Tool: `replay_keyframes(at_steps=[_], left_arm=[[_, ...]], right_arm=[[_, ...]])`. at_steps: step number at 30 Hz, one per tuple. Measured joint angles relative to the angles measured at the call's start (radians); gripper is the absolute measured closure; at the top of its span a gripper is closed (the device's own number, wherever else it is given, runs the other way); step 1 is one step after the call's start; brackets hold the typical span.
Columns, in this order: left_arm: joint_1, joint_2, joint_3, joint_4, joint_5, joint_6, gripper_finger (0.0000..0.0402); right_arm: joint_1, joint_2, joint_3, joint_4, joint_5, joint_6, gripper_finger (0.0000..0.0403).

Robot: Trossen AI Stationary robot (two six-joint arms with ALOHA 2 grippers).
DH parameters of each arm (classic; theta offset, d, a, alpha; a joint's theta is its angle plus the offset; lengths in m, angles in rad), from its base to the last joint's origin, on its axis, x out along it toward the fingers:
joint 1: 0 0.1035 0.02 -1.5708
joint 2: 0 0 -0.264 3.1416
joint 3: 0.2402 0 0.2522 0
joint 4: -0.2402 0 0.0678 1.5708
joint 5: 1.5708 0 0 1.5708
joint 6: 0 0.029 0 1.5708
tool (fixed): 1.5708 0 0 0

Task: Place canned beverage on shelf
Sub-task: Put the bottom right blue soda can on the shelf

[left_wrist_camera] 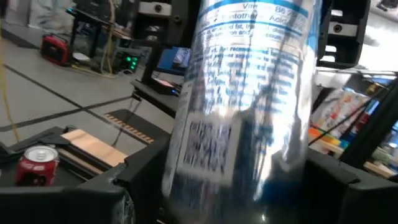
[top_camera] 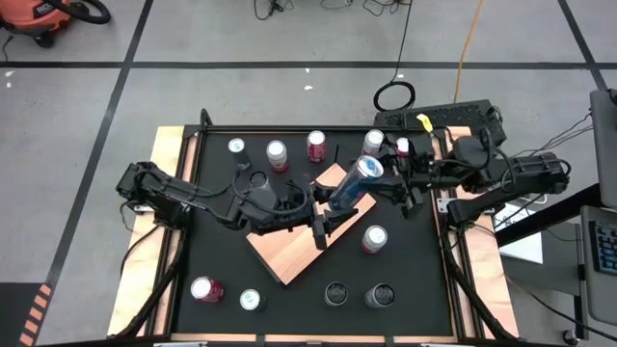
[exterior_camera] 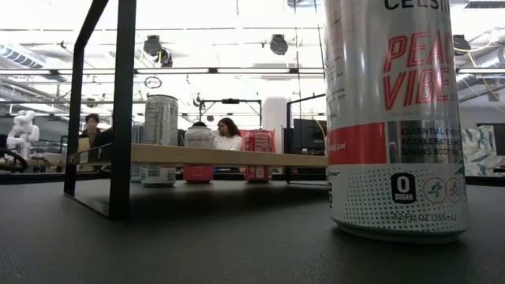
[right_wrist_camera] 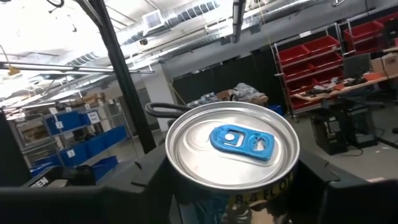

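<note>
both jaws clamp one blue-tabbed can (top_camera: 358, 180) over the shelf (top_camera: 289, 253): left gripper (top_camera: 326, 216) low, right gripper (top_camera: 393, 179) at its top.

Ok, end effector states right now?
Left end effector: around the blue-and-silver can, grip cannot be told.
Right end effector: closed on the same can.

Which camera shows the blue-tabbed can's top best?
The right wrist view: the can top fills it, tab plain. The left wrist view shows only its side, the high view shows it small above the shelf, the low view nothing.
</note>
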Motion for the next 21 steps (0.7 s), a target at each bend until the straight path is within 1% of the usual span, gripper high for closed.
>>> replay_keyframes(at_steps=[4,11,15,17,19,21], left_arm=[[-0.018,0.000,0.000,0.000,-0.053,-0.001,0.0118],[-0.044,-0.034,0.000,-0.002,-0.139,-0.008,0.0118],[-0.035,-0.077,0.000,-0.040,-0.153,-0.130,0.0118],[-0.020,-0.102,0.011,-0.100,-0.153,-0.197,0.0118],[-0.005,-0.113,0.047,-0.211,-0.139,-0.241,0.0118],[0.006,-0.113,0.105,-0.337,-0.113,-0.254,0.0118]], right_arm=[[0.001,-0.037,0.000,-0.064,0.040,0.023,0.0198],[0.001,-0.088,0.000,-0.244,0.044,0.099,0.0198],[0.001,-0.097,0.000,-0.335,0.044,0.106,0.0198],[0.001,-0.096,0.000,-0.369,0.043,0.106,0.0198],[0.001,-0.094,0.000,-0.399,0.042,0.106,0.0198],[0.001,-0.092,0.000,-0.415,0.042,0.105,0.0198]])
